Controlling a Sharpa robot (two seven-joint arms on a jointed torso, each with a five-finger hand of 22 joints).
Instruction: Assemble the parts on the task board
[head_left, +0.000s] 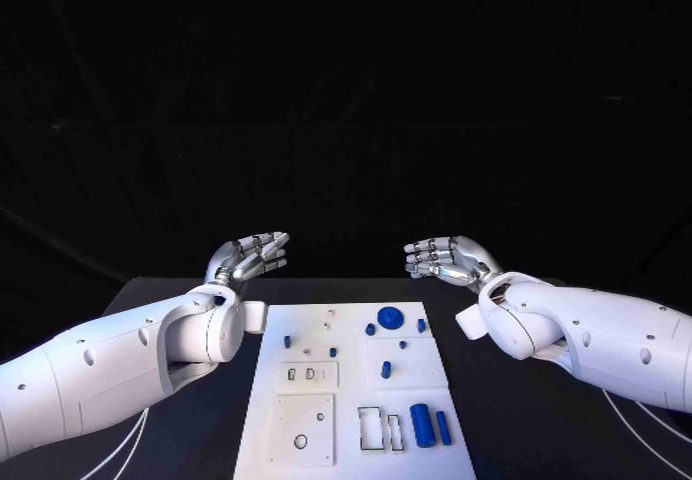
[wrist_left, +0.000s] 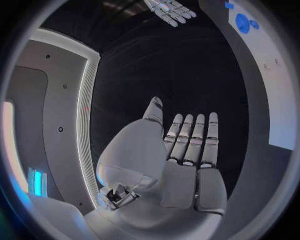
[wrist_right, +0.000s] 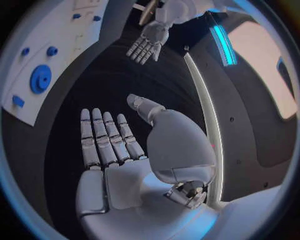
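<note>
While both silver hands, left hand (head_left: 251, 256) | right hand (head_left: 444, 256), hover spread, empty | blue parts (head_left: 423, 424) dot flat white task board (head_left: 351, 440).

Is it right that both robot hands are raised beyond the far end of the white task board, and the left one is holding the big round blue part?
Not quite. The left robot hand holds nothing; the head view shows the round blue part lying on the task board. Both hands, including the right robot hand, are raised beyond its far end.
</note>
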